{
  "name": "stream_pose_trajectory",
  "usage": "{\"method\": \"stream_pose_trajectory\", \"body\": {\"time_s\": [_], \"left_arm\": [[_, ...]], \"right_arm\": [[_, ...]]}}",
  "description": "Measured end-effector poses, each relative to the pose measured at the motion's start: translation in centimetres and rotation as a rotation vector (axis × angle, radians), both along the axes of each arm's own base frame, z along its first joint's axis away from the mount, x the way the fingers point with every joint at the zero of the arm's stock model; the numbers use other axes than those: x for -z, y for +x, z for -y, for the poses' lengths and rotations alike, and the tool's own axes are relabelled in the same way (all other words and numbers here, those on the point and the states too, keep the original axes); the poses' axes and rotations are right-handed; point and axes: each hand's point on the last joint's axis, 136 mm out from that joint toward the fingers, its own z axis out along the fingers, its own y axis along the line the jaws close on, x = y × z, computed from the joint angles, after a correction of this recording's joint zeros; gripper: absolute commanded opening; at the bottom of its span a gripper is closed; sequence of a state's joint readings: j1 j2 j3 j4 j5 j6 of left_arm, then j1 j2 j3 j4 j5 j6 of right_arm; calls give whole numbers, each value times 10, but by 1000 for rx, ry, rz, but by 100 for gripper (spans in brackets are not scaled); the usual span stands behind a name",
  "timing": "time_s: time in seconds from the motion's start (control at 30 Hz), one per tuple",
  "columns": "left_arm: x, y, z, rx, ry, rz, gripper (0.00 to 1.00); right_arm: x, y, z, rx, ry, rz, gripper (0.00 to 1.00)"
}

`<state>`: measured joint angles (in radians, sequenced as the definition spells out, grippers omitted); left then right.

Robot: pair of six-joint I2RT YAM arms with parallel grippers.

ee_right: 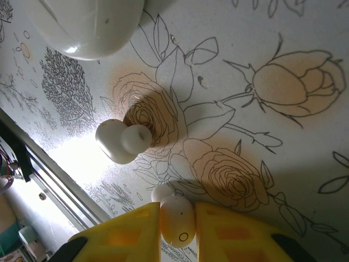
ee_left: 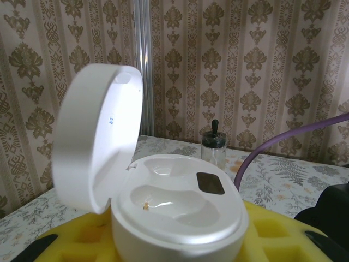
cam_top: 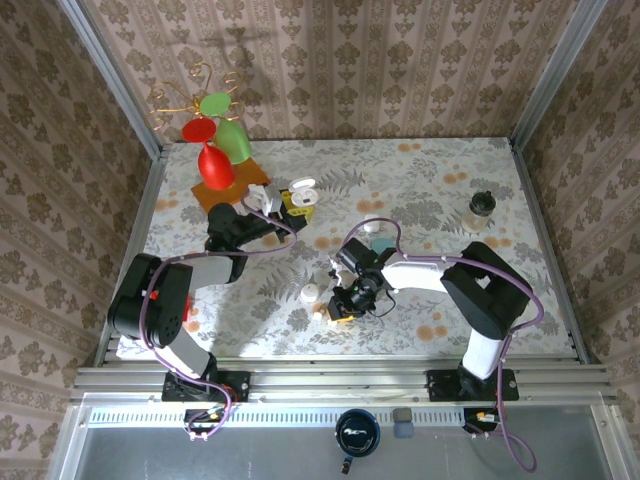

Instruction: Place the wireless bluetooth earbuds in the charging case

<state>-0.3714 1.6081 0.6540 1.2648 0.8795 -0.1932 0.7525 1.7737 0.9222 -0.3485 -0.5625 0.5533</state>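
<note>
Right claw (ee_right: 177,243) around white earbud (ee_right: 177,221)

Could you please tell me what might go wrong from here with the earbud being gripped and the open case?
The right gripper pinches the white earbud only at its fingertips; smooth and rounded, it may slip or twist when lifted. The second earbud lies close by on the table and could get knocked. The charging case in the left gripper has shallow shaped wells, so a twisted earbud may not seat.
</note>
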Motion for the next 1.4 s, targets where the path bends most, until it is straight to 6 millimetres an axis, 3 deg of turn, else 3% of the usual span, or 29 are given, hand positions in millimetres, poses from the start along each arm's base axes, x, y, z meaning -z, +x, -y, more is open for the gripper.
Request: {"method": "stream_pose_trajectory", "body": {"time_s": [0.2,0.37,0.57,0.73,1.07,1.4], "left_arm": [[0,0,0,0,0,1,37],[0,-2,-1,-1,2,5,37],[-4,-5,-1,2,-1,17,37],[-3,-6,-1,3,2,17,37],[1,-7,-2,2,7,11,37],[1,-7,-2,2,8,14,37]], "right_arm": [[-7,21,14,70,-23,67,20],[-14,55,47,205,-46,126,20],[-8,97,102,403,-109,180,20],[-3,108,129,489,-133,200,21],[-2,114,133,545,-110,207,41],[-8,111,119,519,-73,217,48]]}}
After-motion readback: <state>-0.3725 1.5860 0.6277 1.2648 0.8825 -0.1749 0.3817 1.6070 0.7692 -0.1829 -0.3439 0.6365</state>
